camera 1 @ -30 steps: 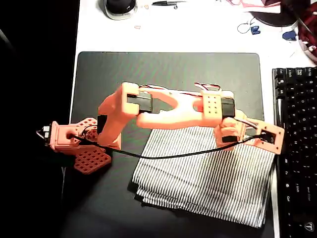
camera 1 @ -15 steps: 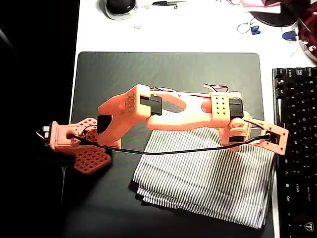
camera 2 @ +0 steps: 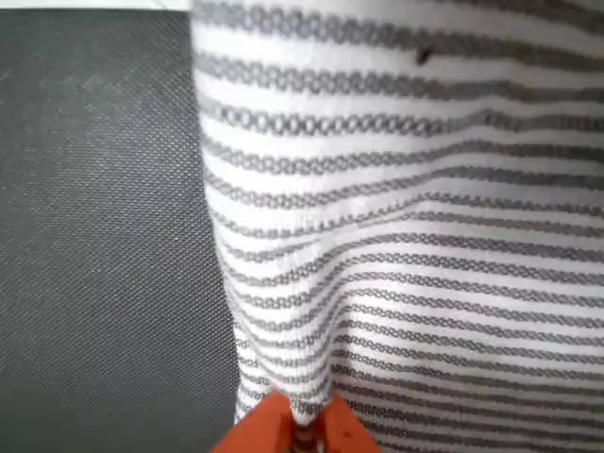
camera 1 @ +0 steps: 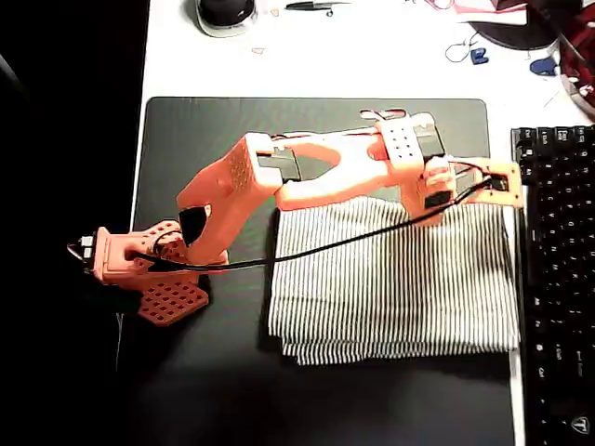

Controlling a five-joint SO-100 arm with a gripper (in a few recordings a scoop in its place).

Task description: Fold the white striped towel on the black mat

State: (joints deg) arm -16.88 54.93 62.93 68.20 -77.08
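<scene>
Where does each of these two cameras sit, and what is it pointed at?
Overhead view: fixed above the desk, looking straight down on the black mat, towel and whole orange arm.
Wrist view: rides on the gripper, facing down its fingertips at the pinched towel.
Both share towel and mat.

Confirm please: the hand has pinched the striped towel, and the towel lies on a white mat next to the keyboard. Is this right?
Not quite: the mat is black, not white, as the overhead view shows; the white surface is the table around it. The rest holds: the hand is pinching the towel, which lies beside the keyboard.
</scene>
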